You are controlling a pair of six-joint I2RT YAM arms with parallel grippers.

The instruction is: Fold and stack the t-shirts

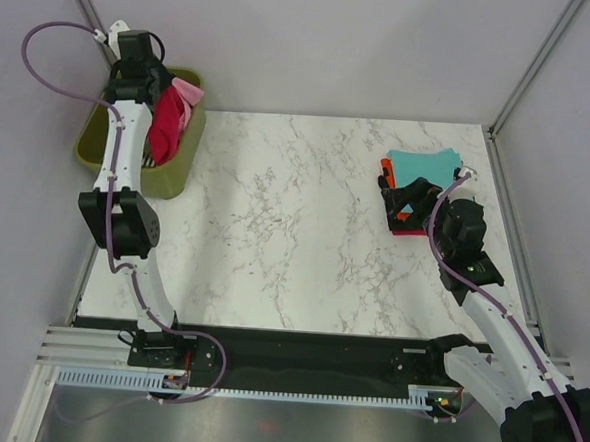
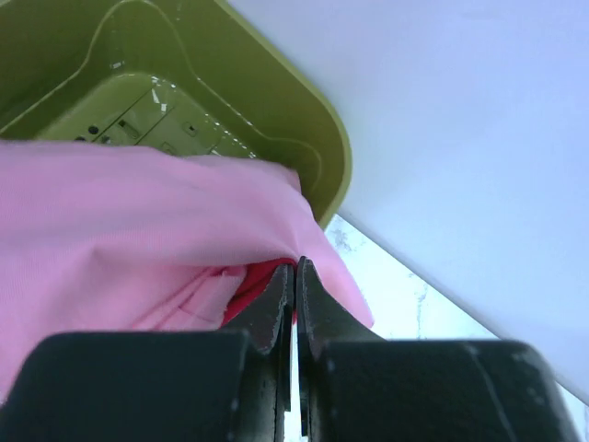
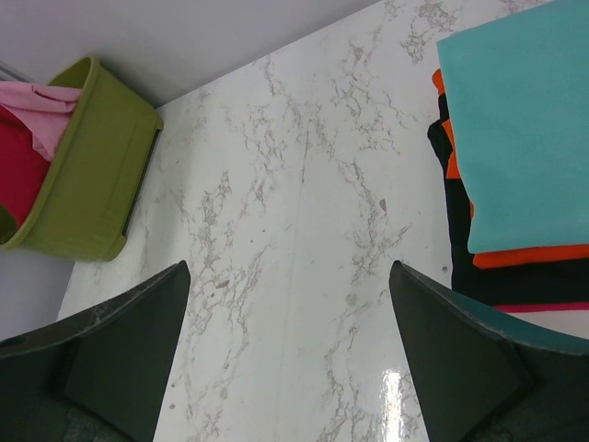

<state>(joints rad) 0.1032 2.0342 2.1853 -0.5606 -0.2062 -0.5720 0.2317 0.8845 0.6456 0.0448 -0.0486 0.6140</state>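
My left gripper (image 1: 164, 90) is held over the olive-green basket (image 1: 172, 178) at the far left. Its jaws are shut (image 2: 295, 264) on cloth. The crimson red t-shirt (image 1: 165, 128) hangs from it over the basket's rim, and a little of it shows at the fingertips (image 2: 241, 293). The light pink t-shirt (image 2: 120, 230) bunches against it (image 1: 189, 96). My right gripper (image 1: 401, 202) is open and empty (image 3: 289, 272), high over the table beside the folded stack. The stack has the teal shirt (image 3: 525, 138) on top, then orange (image 3: 525, 255), black (image 3: 460, 230) and magenta (image 3: 543, 307).
The basket stands at the table's far left corner, against the wall, and also shows in the left wrist view (image 2: 313, 138) and the right wrist view (image 3: 92, 175). The white marble table (image 1: 294, 231) lies between the basket and the stack (image 1: 424, 167). Grey walls close in the back and sides.
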